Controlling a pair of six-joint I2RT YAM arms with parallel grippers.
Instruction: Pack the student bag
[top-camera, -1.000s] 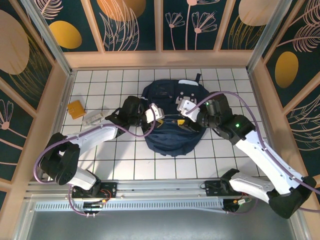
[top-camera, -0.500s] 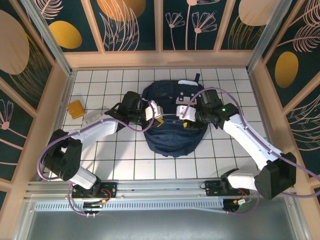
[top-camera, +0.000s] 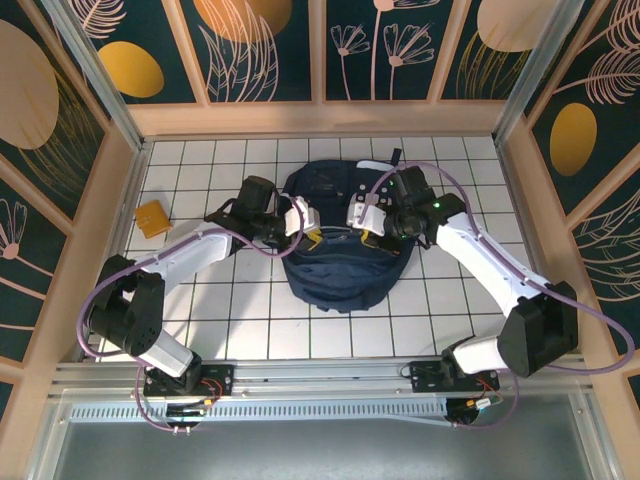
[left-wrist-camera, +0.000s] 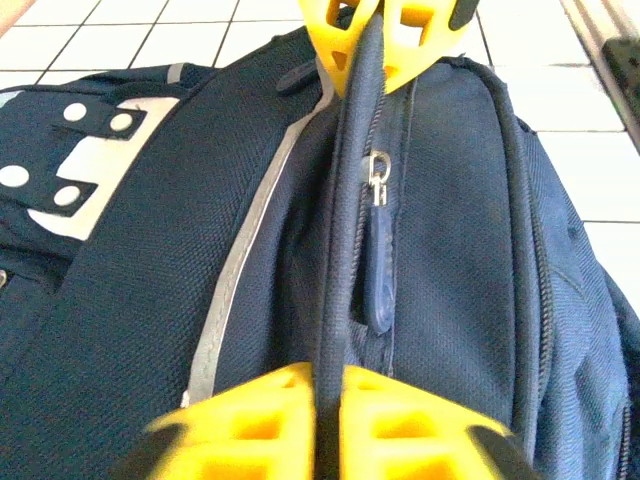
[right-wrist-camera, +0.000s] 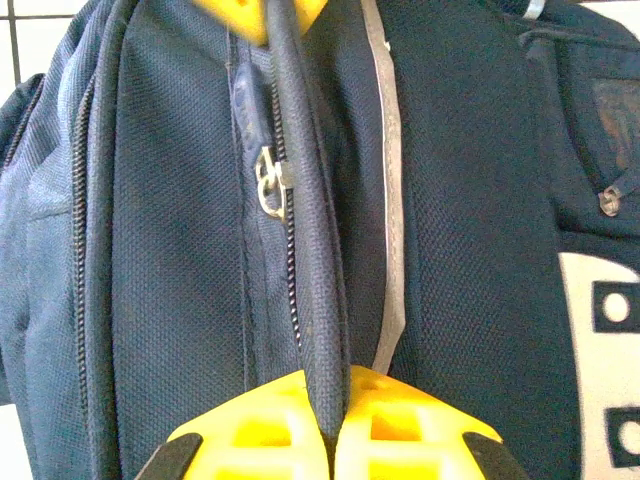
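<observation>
On bag (top-camera: 345, 280) rim; left fingers (left-wrist-camera: 415, 45) pinch

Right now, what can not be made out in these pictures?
- Inside of the student bag: its own fabric covers it, every view.
- Both wrist views: left gripper and right gripper cut off by the bottom edge.
- Orange packet: top view, too small to identify.

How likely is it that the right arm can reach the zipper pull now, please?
Probably not yet: the right gripper is shut on the piped seam of the student bag. The zipper pull lies uncovered beside it, so letting go should free the way.
</observation>
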